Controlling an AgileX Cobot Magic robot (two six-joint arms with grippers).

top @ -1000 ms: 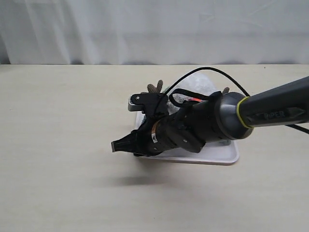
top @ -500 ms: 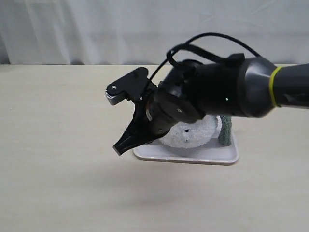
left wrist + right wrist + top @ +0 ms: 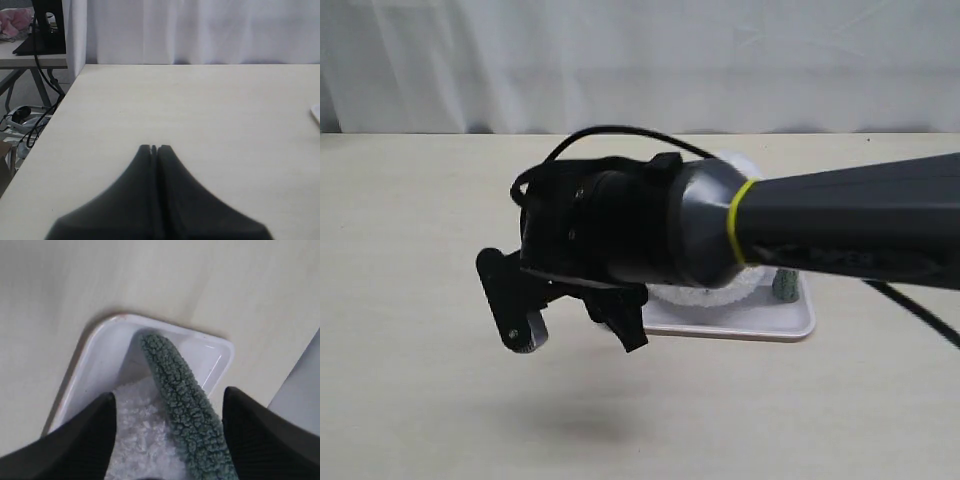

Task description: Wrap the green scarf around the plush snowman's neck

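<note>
The plush snowman (image 3: 712, 296) lies in the white tray (image 3: 770, 322), mostly hidden behind my right arm; its neck is hidden. A short end of the green scarf (image 3: 785, 287) shows at the tray's right side. My right gripper (image 3: 623, 328) hangs above the tray's left end, pointing down. In the right wrist view the right gripper (image 3: 170, 394) is open, hovering apart above the scarf (image 3: 182, 400), which lies draped over the snowman's white fluff (image 3: 137, 437). My left gripper (image 3: 155, 148) is shut and empty over bare table, out of the exterior view.
The tray's rim (image 3: 100, 340) lies below the right gripper, and its corner (image 3: 316, 112) shows at the edge of the left wrist view. A white curtain (image 3: 640, 60) backs the table. A side table with cables (image 3: 35, 50) stands beyond the table's edge.
My right wrist has rolled over, swinging its camera mount from the upper left down to the lower left. The arm now covers more of the snowman. The right jaws have opened.
</note>
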